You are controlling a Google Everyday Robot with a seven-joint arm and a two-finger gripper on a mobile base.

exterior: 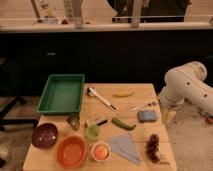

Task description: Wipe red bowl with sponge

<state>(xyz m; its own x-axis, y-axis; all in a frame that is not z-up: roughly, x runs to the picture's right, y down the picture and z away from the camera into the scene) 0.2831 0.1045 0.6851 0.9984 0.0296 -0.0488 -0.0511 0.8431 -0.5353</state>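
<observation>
Fingers of the gripper (169, 114) stand spread wide with nothing between them, hanging at the right edge of the wooden table (141, 134) beneath the bulky white arm (187, 85). From those fingers the sponge (147, 116) lies at 9 o'clock, just beside them and flat on the table. The red bowl (71, 151) sits upright well apart, at about 8 o'clock, near the front edge. A maroon bowl (44, 135) is at its 10 o'clock, a small cup (100, 151) at its 3 o'clock.
</observation>
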